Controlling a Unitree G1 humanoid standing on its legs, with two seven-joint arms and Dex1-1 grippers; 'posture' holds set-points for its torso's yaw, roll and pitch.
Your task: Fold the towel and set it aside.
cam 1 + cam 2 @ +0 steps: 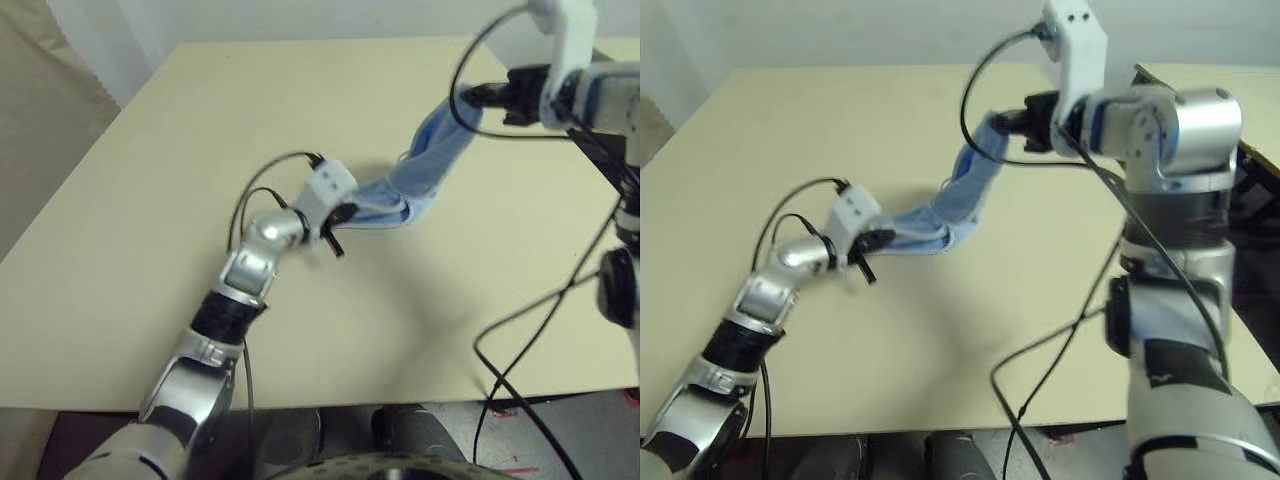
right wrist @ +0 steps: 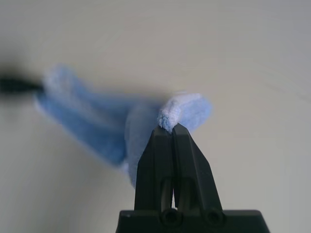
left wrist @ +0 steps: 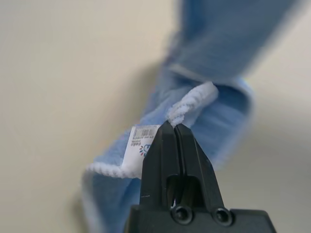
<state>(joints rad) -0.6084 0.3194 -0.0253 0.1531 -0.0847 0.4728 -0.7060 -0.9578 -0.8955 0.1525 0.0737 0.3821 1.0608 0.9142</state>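
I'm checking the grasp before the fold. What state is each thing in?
towel: lifted off the table, bunched, stretched between both grippers.
left gripper: shut on the towel's white edging beside its tag.
right gripper: shut on the towel's other end.

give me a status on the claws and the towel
Left claw shut on towel edge by the tag. Right claw shut on another edge. Towel bunched, hanging between them above the table.
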